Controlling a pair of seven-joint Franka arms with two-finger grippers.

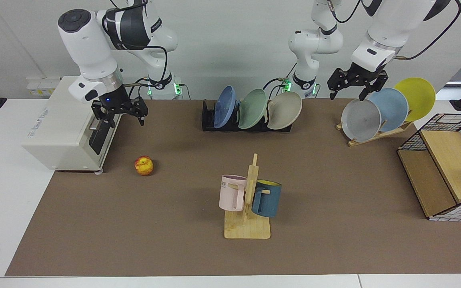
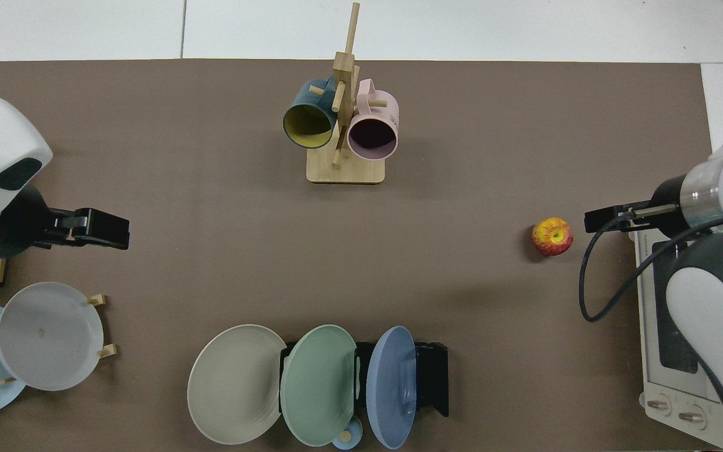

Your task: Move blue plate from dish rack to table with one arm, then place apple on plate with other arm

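1. Brown matting covers the counter (image 1: pixel 334 248), and no plate lies flat on it: 0 of 2 steps are done.
2. Nearest the facing camera among the task's things, the apple (image 1: pixel 144 165) sits untouched on the mat.
3. My right end effector (image 1: pixel 119 115) hovers above and beyond it, fingers spread, empty.
4. Farther back, the blue plate (image 1: pixel 224 107) stands in the dish rack (image 1: pixel 208 120).
5. My left end effector (image 1: pixel 357 85) waits open, empty, over a wooden stand; the rack's slots are mostly hidden by plates.
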